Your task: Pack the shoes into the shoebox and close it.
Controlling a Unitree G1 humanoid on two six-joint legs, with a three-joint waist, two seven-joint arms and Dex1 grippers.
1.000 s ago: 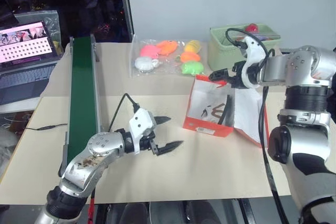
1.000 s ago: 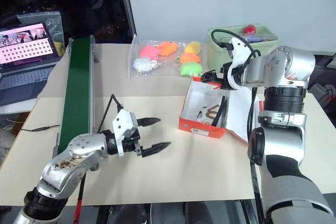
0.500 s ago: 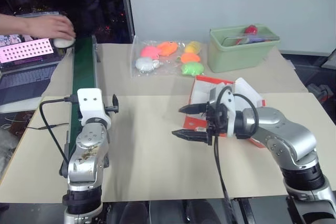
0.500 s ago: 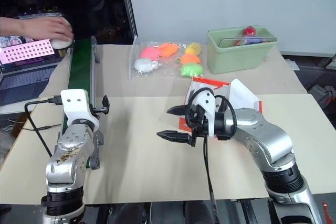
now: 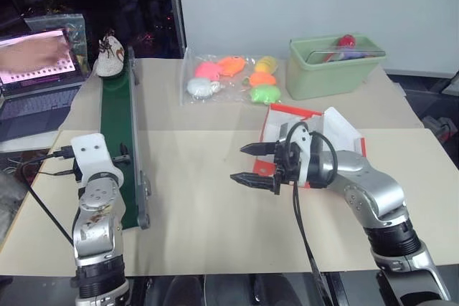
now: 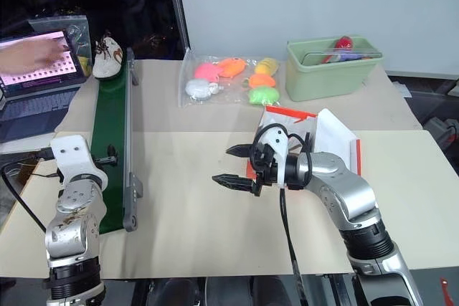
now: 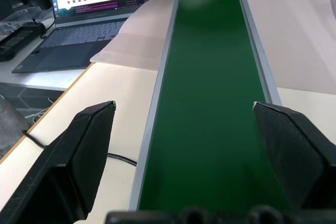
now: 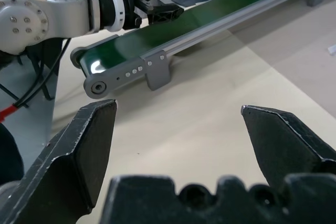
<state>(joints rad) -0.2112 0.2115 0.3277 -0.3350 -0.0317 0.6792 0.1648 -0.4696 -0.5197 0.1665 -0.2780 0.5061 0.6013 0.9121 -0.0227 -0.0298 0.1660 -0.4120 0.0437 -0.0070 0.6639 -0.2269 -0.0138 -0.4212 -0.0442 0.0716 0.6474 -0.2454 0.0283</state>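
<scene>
One pale shoe [image 5: 110, 57] with dark laces lies at the far end of the green conveyor belt [image 5: 118, 134]. The red-orange shoebox [image 5: 290, 110] stands open at the table's right, its white lid [image 5: 343, 132] tilted back. My right arm hides its inside. In front of the box, above the table's middle, my right gripper [image 5: 247, 163] points left and is open with nothing in it. My left gripper [image 7: 184, 106] is open and empty. It hovers over the belt's near end, a finger [image 7: 79, 145] toward each side of it, pointing along the belt toward the shoe.
A clear bag of bright toys [image 5: 229, 77] and a pale green bin [image 5: 333, 66] stand at the back of the table. A laptop [image 5: 36, 91] sits left of the belt, with a person's hand [image 5: 36, 49] on its screen.
My left arm swung left to the belt's near end. My right gripper drew back from the shoebox and now points left. A person's hand set a shoe on the belt's far end, then withdrew.
</scene>
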